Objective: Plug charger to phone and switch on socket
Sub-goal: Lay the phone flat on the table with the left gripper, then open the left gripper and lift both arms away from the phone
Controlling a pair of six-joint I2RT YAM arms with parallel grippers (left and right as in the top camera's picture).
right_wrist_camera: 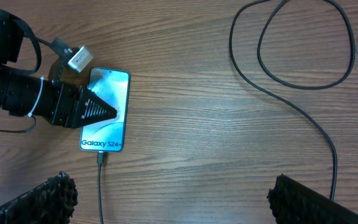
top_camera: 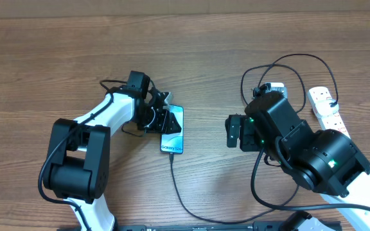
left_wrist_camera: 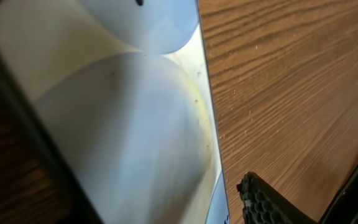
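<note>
Left arm (top_camera: 101,112): white links are alternating with black joint housings; thin black cables are looping along its wrist.
Right arm (top_camera: 313,154): bulky black housings are showing green lights (top_camera: 250,120); white link is leaving frame at 5 o'clock.
Right gripper (right_wrist_camera: 179,199): fingers (right_wrist_camera: 55,193) are showing knobbly black pads.

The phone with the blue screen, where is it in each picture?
Overhead: the phone lies a little left of centre.
Left wrist: it fills the left and middle, very close up.
Right wrist: it is in the upper left.
Shared landmark: the black charger tip at the phone's "Galaxy S24+" end, seen in the overhead and right wrist views only.
</note>
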